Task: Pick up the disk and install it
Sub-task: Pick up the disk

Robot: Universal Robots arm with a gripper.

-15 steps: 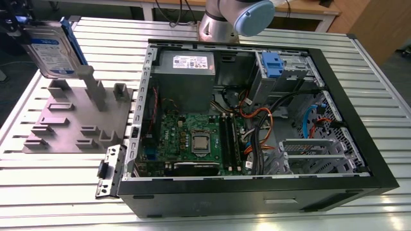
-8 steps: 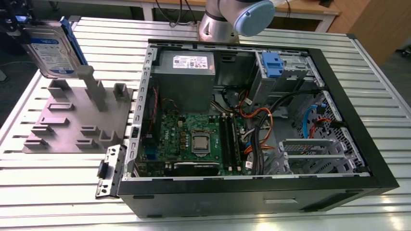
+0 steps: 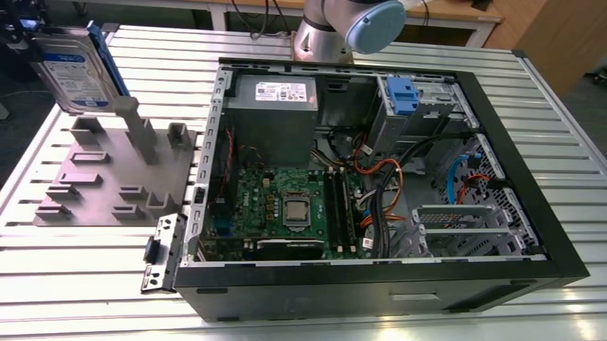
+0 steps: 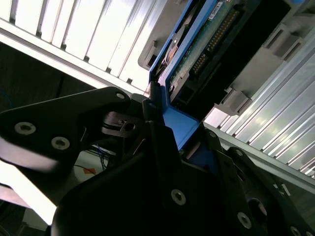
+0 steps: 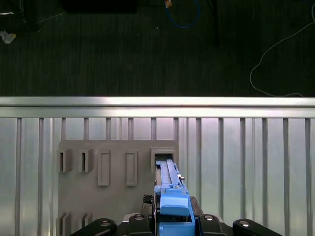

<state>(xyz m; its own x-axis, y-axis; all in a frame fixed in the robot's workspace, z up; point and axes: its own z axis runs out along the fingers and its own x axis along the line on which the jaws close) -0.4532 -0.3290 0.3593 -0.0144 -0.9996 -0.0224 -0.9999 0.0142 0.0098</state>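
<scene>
- Flat rectangular silver-grey disk (image 3: 76, 71), white label with a blue band facing the camera and a blue plastic rail along one edge, upright in the air at the exterior view's upper left.
- Hangs over the back of a grey plastic fixture plate (image 3: 85, 185) studded with raised posts and slot blocks. Lower edge close above one block; contact there impossible to judge.
- Shows edge-on in the first wrist view, blue rail and blue tab (image 5: 173, 206) lined up with a rectangular slot at the plate's corner.
- Clamped at that blue end by the black two-finger gripper (image 4: 165, 113). In the second wrist view, black fingers (image 4: 157, 132) pressed tight against the blue plastic with no gap visible. Beyond them, the green circuit board and pin connectors of the drive's underside.
- Plate flat on a slatted aluminium table (image 3: 76, 270), just beside a black tower computer case (image 3: 379, 288) lying on its side with the cover off. Disk well apart from the case's interior.
- Inside the case: green motherboard (image 3: 284, 206) in the middle, grey metal power-supply box with a white sticker (image 3: 275, 106) toward the back. Blue plastic latch on a grey metal cage (image 3: 403, 96) at the exterior view's upper right, orange and black cables (image 3: 379, 177) looping between.
- Behind the case, silver robot arm with a pale blue joint cap (image 3: 346, 28).
- Past the table edge in the first wrist view, dark floor (image 5: 147, 49).
</scene>
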